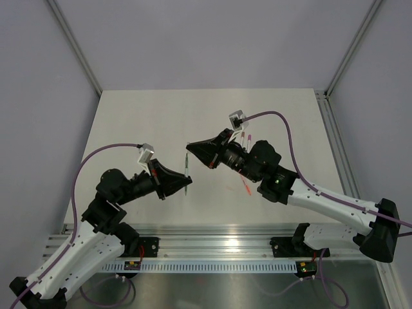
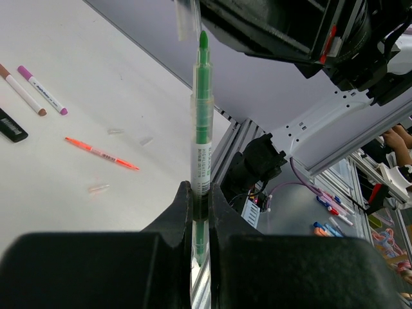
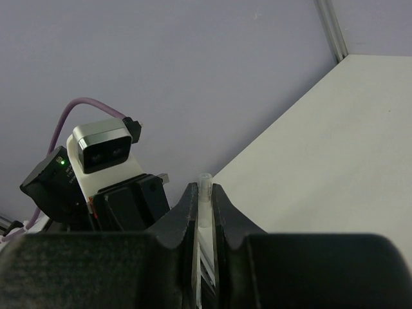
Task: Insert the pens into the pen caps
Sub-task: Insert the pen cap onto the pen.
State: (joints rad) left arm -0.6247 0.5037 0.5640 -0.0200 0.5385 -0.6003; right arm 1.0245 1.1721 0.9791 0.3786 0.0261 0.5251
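Note:
A green pen (image 2: 203, 122) with a clear barrel stands upright in my left gripper (image 2: 201, 190), which is shut on its lower end, bare green tip (image 2: 203, 40) pointing up. In the top view this pen (image 1: 186, 172) spans the gap between the left gripper (image 1: 185, 188) and the right gripper (image 1: 189, 149). My right gripper (image 3: 205, 191) is shut on a small clear pen cap (image 3: 205, 187), whose end pokes out past the fingertips. From the left wrist the cap (image 2: 187, 20) hangs just above and slightly left of the pen tip, apart from it.
On the table lie an orange-red pen (image 2: 101, 153), a purple-tipped pen (image 2: 42, 90), a brown-tipped pen (image 2: 22, 94) and a black stubby pen (image 2: 11, 125). Three clear caps (image 2: 98, 189) (image 2: 116, 131) (image 2: 147, 140) lie near them. The loose pens (image 1: 245, 185) sit under the right arm.

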